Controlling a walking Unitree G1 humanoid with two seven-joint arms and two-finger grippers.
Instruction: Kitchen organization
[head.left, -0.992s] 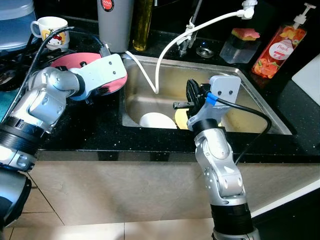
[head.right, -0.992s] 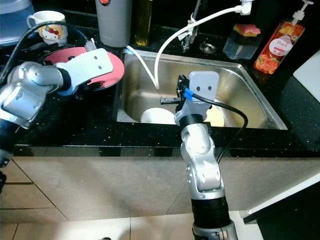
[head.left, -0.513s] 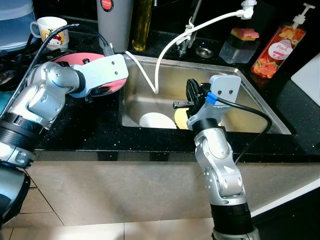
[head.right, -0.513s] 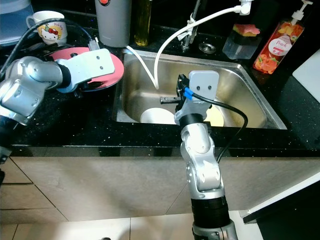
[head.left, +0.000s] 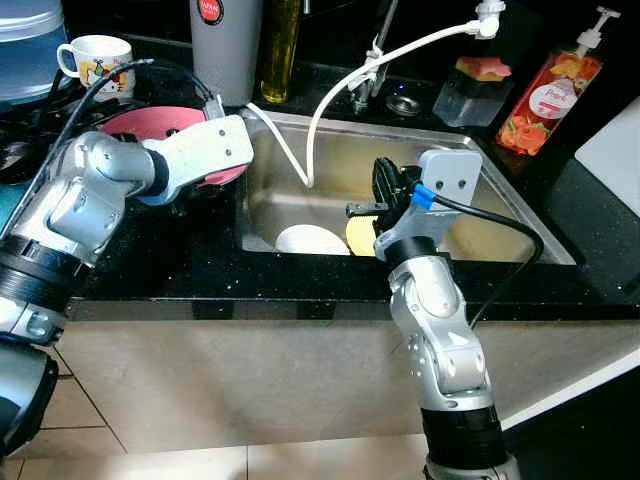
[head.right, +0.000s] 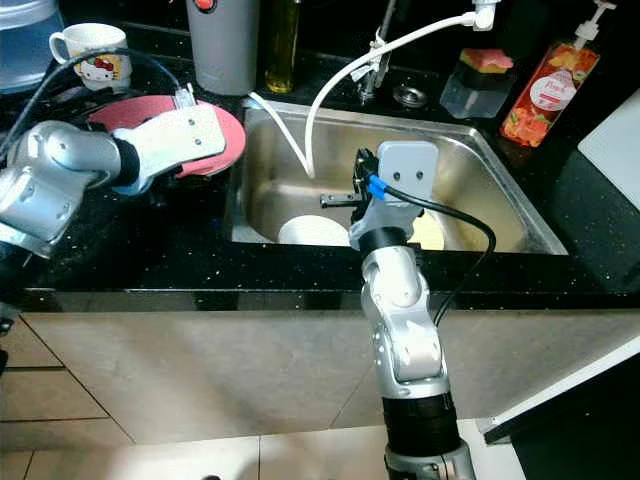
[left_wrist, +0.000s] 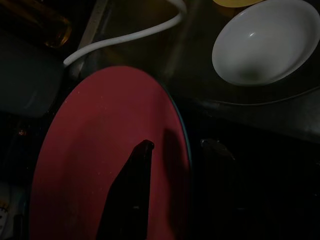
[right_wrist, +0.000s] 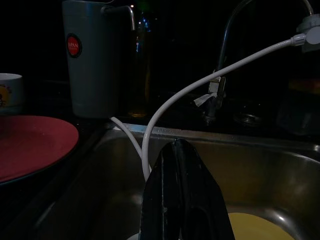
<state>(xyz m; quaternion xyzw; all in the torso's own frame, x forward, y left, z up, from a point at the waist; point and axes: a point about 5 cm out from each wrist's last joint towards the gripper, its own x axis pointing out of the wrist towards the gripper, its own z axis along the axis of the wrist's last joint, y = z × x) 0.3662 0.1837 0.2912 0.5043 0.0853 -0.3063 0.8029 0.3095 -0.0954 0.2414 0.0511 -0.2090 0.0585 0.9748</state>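
Since a second ago our left gripper (left_wrist: 172, 145) has barely shifted, fingers spread astride the red plate (head.left: 160, 122)'s sink-side edge; plate lies flat left of the sink (head.left: 500, 185). Right gripper (right_wrist: 180, 150) pressed together above it.

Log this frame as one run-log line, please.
left pincer: open astride red plate rim on counter | right pincer: shut, empty, above sink | white bowl, yellow plate in sink

plate (head.right: 210, 131) on counter (head.right: 150, 250) left of sink (head.right: 470, 190), bowl (head.left: 312, 240) in sink, soap bottle (head.left: 545, 95) behind sink's right corner
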